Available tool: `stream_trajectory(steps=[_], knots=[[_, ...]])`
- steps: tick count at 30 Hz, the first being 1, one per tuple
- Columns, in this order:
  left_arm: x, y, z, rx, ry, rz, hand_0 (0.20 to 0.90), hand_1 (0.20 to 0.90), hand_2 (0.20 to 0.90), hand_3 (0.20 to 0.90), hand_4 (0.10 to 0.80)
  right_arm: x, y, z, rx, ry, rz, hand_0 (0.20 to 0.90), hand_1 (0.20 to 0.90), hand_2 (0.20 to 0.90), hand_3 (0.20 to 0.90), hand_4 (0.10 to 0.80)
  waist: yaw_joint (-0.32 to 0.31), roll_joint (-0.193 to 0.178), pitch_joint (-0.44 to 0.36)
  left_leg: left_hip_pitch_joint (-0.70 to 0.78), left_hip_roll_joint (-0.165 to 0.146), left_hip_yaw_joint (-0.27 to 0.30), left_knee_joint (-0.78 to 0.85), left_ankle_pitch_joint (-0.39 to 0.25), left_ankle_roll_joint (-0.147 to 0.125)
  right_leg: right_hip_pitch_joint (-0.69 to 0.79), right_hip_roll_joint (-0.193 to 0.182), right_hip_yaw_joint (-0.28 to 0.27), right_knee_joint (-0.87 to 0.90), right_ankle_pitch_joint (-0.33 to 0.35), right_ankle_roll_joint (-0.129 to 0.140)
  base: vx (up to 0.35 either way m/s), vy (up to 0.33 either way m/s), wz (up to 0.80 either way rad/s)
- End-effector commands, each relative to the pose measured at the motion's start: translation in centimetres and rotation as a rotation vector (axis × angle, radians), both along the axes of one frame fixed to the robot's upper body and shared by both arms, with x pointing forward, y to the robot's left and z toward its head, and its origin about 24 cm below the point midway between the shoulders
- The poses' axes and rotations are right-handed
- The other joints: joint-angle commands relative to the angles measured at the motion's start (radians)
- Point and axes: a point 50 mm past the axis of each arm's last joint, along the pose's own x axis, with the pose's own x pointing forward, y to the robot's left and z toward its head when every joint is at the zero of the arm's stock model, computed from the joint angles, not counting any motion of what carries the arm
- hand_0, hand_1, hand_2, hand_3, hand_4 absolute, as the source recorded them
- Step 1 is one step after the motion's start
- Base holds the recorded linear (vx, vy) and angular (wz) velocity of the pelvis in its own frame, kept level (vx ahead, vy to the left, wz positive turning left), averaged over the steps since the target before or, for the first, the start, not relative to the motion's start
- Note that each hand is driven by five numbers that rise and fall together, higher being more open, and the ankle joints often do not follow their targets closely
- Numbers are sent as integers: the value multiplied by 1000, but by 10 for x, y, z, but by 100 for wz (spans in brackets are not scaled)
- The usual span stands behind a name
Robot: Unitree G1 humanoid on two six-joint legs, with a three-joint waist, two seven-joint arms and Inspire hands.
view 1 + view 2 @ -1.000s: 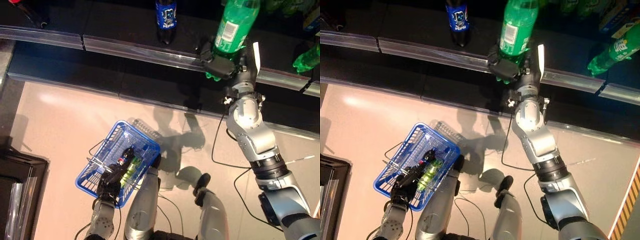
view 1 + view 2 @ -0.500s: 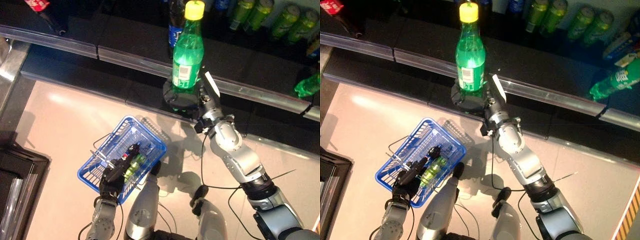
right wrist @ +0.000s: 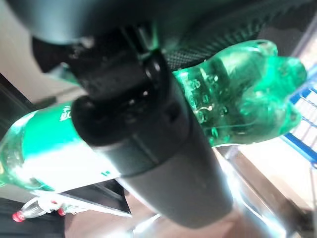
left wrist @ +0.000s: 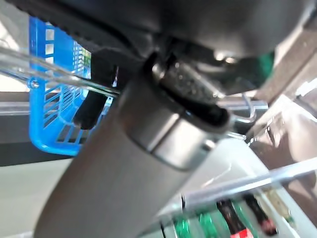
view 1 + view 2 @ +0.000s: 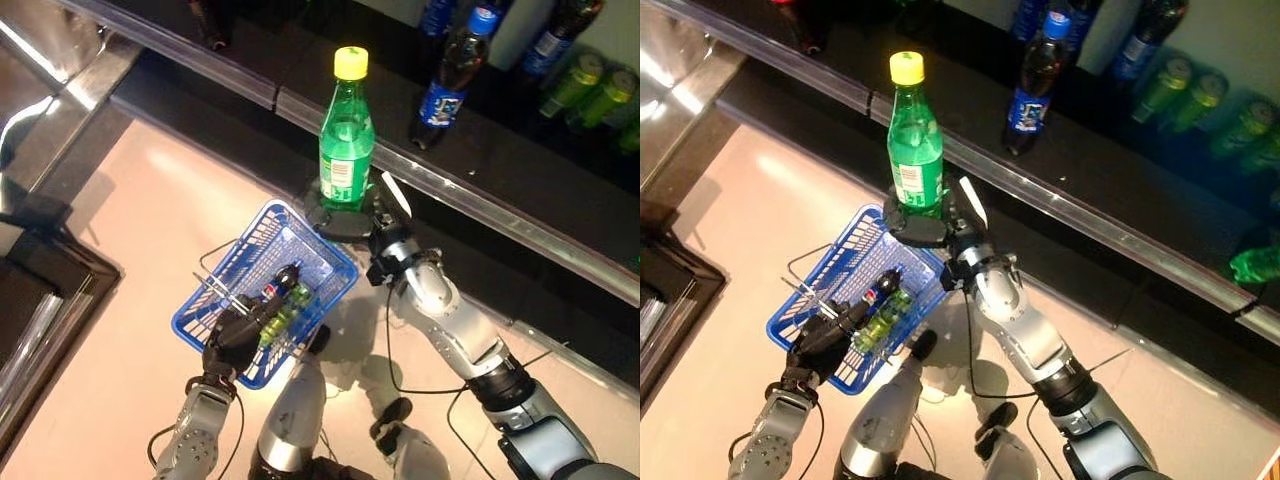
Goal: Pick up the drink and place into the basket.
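My right hand [image 5: 345,215] is shut on a green bottle [image 5: 346,150] with a yellow cap. It holds the bottle upright round its body, just above the far rim of the blue basket [image 5: 235,275]. The bottle's base shows in the right wrist view [image 3: 247,94], with my fingers [image 3: 129,99] curled round the body above it. My left hand [image 5: 235,338] is shut on the thin wire handles [image 5: 215,290] and holds the blue basket up at the lower left. A dark bottle [image 5: 278,285] and a green drink [image 5: 285,310] lie in the basket.
A dark shelf [image 5: 500,170] with a metal front rail [image 5: 470,195] runs across the back. Blue-labelled bottles [image 5: 450,80] and green cans [image 5: 590,85] stand on it. A dark fixture [image 5: 30,280] stands at the left. Pale floor [image 5: 130,220] lies below.
The right hand has carried the green bottle left, from the shelf edge to just over the blue basket's far rim. The camera has also shifted. The left hand still holds the basket.
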Motion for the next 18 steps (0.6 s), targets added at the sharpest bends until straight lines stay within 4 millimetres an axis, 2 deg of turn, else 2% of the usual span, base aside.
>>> stream_trajectory(steps=[1,8,10,11,18], knots=[[-1,-9,111,95,-645,-202,300,300,300,200,100,-22,32,46,181,-222,137,300,300,300,200,100,20,32,-190,0,-21,-39,82,0,37,69,17,-35,19,48,-87,32,-35,15],[-7,-18,147,131,-847,-319,300,300,300,200,100,-9,41,24,124,-137,85,300,300,300,200,100,63,19,-174,-15,-38,-70,111,-13,36,89,14,-63,27,35,-86,24,-35,18],[-10,-21,157,133,-909,-360,300,300,300,200,100,-6,46,17,125,-98,78,300,300,300,200,100,73,16,-170,-17,-41,-78,112,-13,36,95,15,-66,24,34,-86,60,-41,7],[-12,-22,162,138,-938,-380,300,300,300,200,100,-5,48,14,124,-83,78,300,300,300,200,100,80,12,-168,-8,-37,-76,113,-36,32,103,19,-55,27,14,-81,71,-63,16],[-22,-37,189,103,-1150,-576,300,300,300,200,100,2,63,-11,74,0,59,300,300,300,200,100,107,5,-159,-18,-48,-97,107,-34,33,110,15,-66,13,19,-77,17,-17,8]])
